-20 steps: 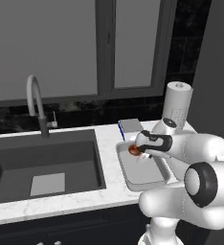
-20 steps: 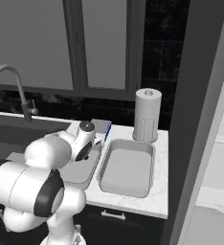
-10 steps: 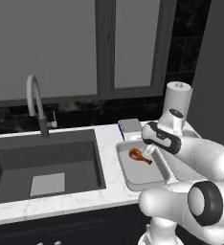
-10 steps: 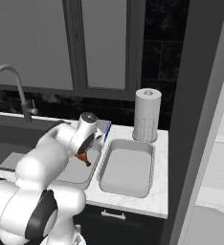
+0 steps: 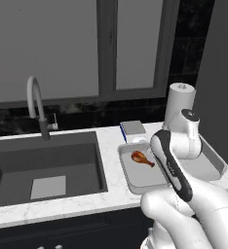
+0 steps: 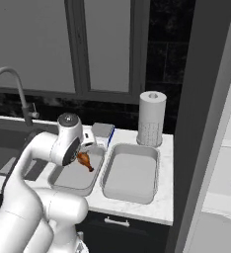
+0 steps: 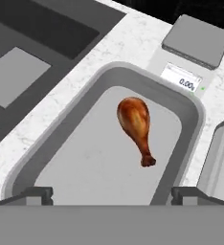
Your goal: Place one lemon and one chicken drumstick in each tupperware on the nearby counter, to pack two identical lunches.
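One chicken drumstick [image 7: 135,124] lies in the sink-side tupperware [image 7: 51,143]; gripper [image 7: 111,194] fingers spread wide, holding nothing.

The worktop [image 5: 111,141] is white marble-look stone with faint grey veins, set over dark cabinets. A dark sink basin [image 5: 43,165] is sunk into its left part, with a curved tap [image 5: 35,99] at the far edge. Right of the sink, two light-grey tupperware tubs [image 6: 75,173] [image 6: 131,173] stand side by side, just beside each other. A small digital scale [image 7: 196,40] sits beyond the left tub. A paper towel roll [image 6: 152,118] stands upright beyond the right tub.
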{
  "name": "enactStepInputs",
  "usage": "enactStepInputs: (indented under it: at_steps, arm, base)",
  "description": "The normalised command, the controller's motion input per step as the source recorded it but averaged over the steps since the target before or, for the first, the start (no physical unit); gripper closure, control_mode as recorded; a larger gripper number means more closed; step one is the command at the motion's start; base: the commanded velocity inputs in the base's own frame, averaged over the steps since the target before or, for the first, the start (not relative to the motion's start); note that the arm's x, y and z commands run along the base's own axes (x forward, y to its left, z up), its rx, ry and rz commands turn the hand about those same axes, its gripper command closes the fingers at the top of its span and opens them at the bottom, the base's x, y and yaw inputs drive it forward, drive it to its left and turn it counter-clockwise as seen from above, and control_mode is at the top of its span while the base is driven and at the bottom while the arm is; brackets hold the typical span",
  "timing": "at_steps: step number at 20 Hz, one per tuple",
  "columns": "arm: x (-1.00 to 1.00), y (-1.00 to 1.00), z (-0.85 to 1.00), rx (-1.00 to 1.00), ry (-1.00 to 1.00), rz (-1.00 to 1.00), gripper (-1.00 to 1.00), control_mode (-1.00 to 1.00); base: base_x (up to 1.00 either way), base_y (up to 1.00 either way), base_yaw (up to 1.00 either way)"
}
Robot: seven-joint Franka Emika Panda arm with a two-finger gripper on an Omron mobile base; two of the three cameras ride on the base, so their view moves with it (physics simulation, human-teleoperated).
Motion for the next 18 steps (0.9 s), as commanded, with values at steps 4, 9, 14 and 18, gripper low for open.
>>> enactStepInputs:
  at_steps: [4,9,14,18]
  arm:
    - [-0.47,0.11,0.44,0.09,0.00,-0.34,-1.00,-1.00]
    - [-0.45,0.00,0.32,0.03,0.01,-0.19,-1.00,-1.00]
    - [-0.51,0.05,0.08,0.00,0.00,-0.05,-1.00,-1.00]
    - [-0.63,0.01,0.01,0.00,0.00,-0.06,-1.00,1.00]
  base:
    - [0.00,0.00,0.00]
    - [0.00,0.00,0.00]
    - [0.00,0.00,0.00]
    - [-0.25,0.00,-0.02]
